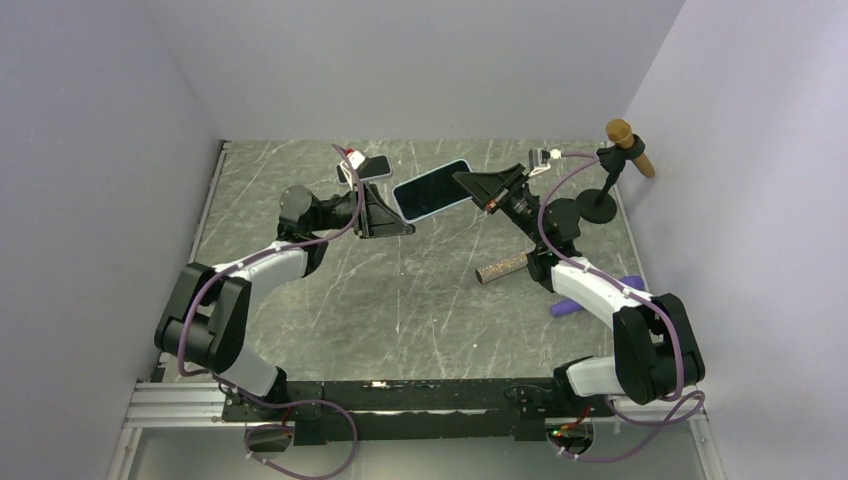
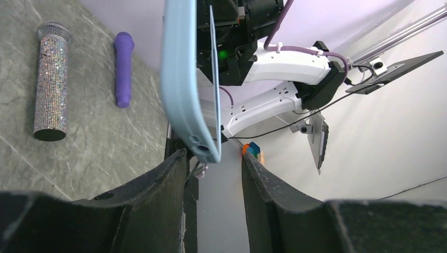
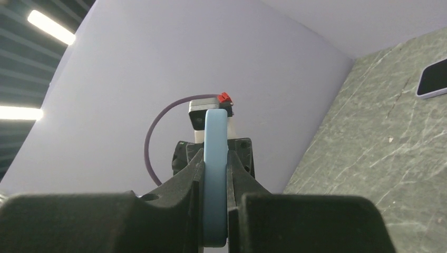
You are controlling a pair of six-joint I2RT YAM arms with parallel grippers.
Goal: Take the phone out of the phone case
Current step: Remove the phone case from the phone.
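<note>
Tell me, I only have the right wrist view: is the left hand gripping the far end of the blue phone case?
Observer: No. The left hand has its fingers apart, and the phone case has only a corner between the tips.
Operator: Is the case off the table?
Observer: Yes. From above, it hangs in the air over the table, between the two arms.
Operator: Anything lying near my arm?
Observer: A glittery microphone lies on the table right beside the right arm.
</note>
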